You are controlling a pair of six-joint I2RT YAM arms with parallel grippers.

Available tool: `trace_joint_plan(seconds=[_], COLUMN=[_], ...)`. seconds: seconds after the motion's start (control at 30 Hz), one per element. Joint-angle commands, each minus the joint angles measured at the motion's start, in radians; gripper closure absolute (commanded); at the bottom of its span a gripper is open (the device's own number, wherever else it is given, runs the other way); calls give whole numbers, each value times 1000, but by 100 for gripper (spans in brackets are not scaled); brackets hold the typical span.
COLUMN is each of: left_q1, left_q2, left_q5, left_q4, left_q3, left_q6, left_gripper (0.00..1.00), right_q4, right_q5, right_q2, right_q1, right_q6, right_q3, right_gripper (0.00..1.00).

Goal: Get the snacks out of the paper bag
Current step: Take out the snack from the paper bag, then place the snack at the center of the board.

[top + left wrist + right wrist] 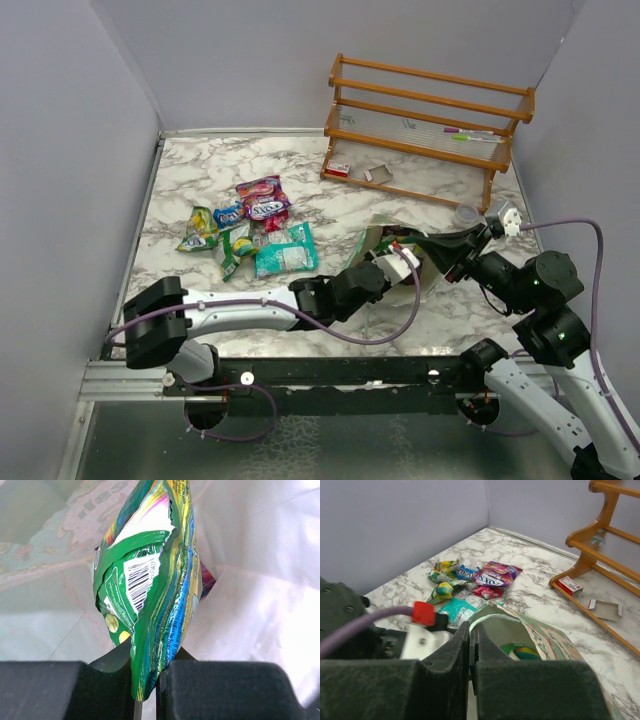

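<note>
The pale green paper bag [372, 240] lies right of centre, its mouth held up. My right gripper [436, 244] is shut on its white string handle [496, 618]; the bag's printed wall [551, 641] shows beside it. My left gripper [147, 680] is inside the bag, against the cream inner wall [260, 605], and is shut on a green-yellow packet [150, 580]. That packet also shows in the bag mouth in the right wrist view [524, 652]. Several snacks lie on the table to the left: teal-white [287, 250], red-pink-purple [262, 198], yellow-green [200, 230], blue [228, 213].
A wooden rack [430, 120] stands at the back right. A small red-white box [338, 169] and an opened carton [378, 173] lie on its bottom shelf. Grey walls close the left, back and right sides.
</note>
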Motion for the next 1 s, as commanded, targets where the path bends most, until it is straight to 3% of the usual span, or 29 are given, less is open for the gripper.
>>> trace_joint_plan(seconds=[0.0, 0.37, 0.6, 0.73, 0.97], left_q1=[-30, -35, -35, -35, -12], left_q2=[-140, -414, -557, -599, -592], left_q5=[54, 84, 22, -96, -553], left_q4=[34, 29, 25, 0, 158], left_q3=[-31, -59, -47, -22, -99], left_q6=[11, -14, 46, 115, 286], left_gripper=[100, 100, 100, 100, 100], right_q4=[-21, -33, -33, -30, -23], right_q5=[98, 164, 175, 176, 175], right_q2=[-18, -30, -26, -26, -26], right_q1=[4, 5, 5, 5, 5], right_q6=[12, 21, 12, 10, 14], right_q3=[8, 12, 13, 7, -9], right_gripper=[98, 98, 98, 98, 98])
